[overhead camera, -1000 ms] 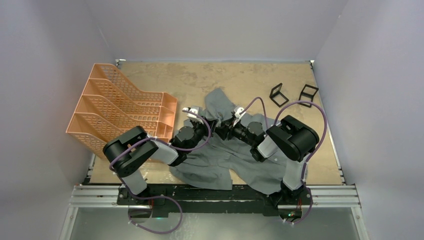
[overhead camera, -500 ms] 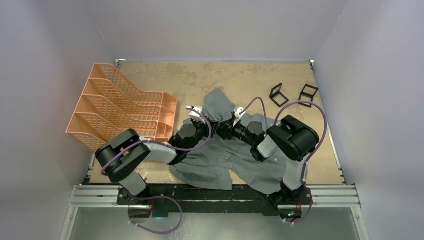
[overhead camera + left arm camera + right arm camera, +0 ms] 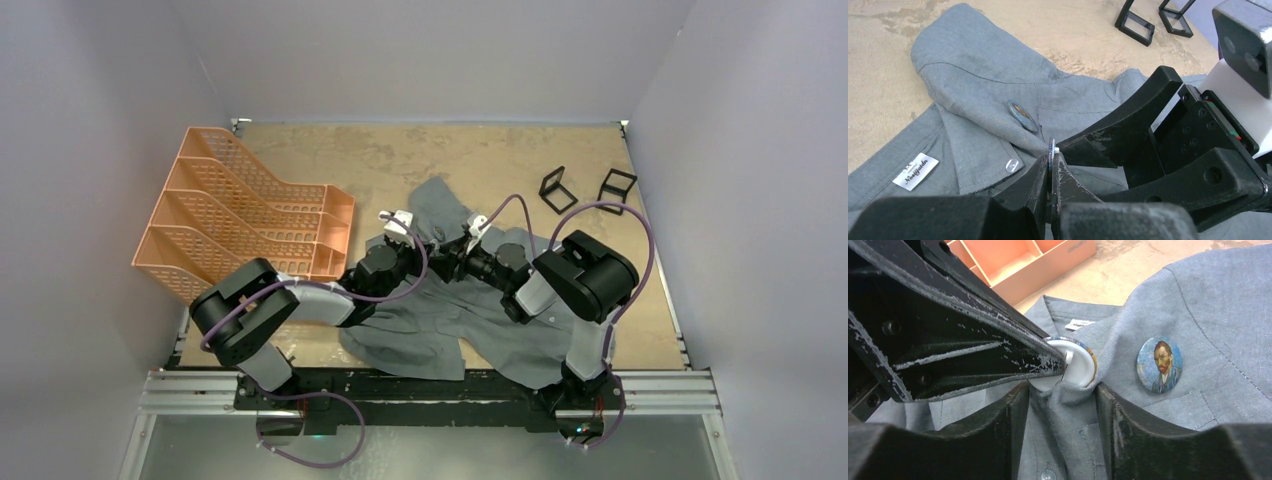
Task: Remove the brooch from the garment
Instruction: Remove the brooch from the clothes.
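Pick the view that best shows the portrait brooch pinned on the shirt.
Right wrist: the portrait brooch faces the camera, flat on the garment. Left wrist shows it slanted, image unreadable. Top external: too small to find.

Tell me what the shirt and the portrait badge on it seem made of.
Shirt: matte grey woven cloth, perhaps cotton blend; fine weave, stitched seams, soft folds. Portrait badge: smooth printed face, slight sheen; likely film-covered metal or plastic, unclear which.

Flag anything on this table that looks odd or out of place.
The shirt lies crumpled, its fabric tented up and bunched between the right claw's fingers. The left claw pinches a white-backed brooch edge-on there, while a second portrait brooch sits pinned flat beside it.
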### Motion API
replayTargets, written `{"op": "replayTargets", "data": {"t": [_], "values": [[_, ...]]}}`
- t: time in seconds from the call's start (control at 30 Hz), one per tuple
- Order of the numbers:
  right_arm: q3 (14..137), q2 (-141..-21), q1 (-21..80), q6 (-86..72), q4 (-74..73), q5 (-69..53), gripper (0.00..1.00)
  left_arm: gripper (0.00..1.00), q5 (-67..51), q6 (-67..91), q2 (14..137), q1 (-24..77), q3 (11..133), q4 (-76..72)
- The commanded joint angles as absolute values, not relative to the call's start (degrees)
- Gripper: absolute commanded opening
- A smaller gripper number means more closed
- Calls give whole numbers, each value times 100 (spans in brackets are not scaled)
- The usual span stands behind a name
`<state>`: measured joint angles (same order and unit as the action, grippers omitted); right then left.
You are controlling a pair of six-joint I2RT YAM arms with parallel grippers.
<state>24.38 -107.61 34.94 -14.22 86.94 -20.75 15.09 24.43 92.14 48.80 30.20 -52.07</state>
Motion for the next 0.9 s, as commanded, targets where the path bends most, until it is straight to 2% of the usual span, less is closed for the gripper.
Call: {"op": "replayTargets", "data": {"t": [0.0,0.23,0.53,0.8,0.87], "values": [[2334,-10565,3348,-1448,11628,-2379,57,0,1345,2031,8877,4850,3016,-5346],[2313,-10296,2519,-2162,11611,-3472,59,0,200,1805,8735,4367,2773,-5781],[2727,-10258,2408,-2738,11510,-4791,59,0,-1130,1477,8638,4084,2851,-5845],[2821,-10365,2362,-2468,11467,-4945,56,0,-1871,1345,8793,4031,2708,-6455],[2834,-10379,2304,-2388,11453,-4976,51,0,-2107,1316,8851,4018,2722,-6517]]}}
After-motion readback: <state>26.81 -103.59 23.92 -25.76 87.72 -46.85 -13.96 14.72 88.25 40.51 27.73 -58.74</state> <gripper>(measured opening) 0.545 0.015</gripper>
